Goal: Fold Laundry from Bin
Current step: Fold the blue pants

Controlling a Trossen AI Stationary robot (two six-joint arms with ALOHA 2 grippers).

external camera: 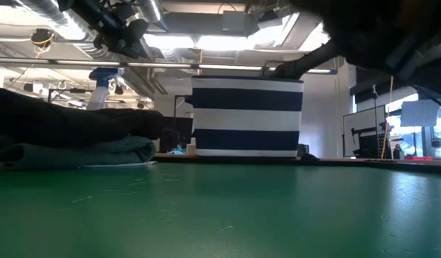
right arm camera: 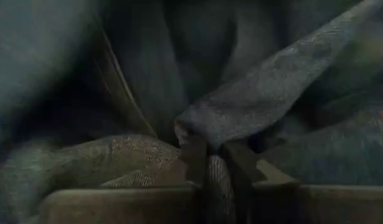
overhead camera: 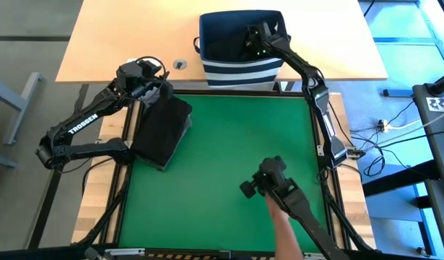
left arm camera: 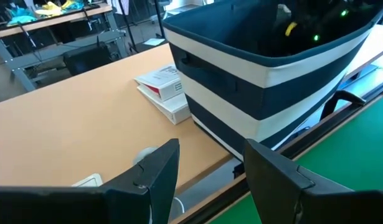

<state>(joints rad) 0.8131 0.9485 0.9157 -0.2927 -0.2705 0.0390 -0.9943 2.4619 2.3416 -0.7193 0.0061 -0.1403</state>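
The navy bin with white stripes stands on the wooden table past the green mat's far edge. My right gripper reaches down into it and is shut on grey laundry cloth. A folded black garment lies on a folded olive one at the mat's far left. My left gripper hovers open above that stack's far end, pointing toward the bin, with nothing between its fingers. My right gripper pinches a raised fold of the grey cloth between its two fingers. It comes slanting down from above, inside the bin. The fold stands up at the fingertips, and the cloth around it lies crumpled in the bin.
A white and red box lies on the wooden table left of the bin. A dark device and a person's forearm reach over the mat's near right part. The green mat lies bare at its middle.
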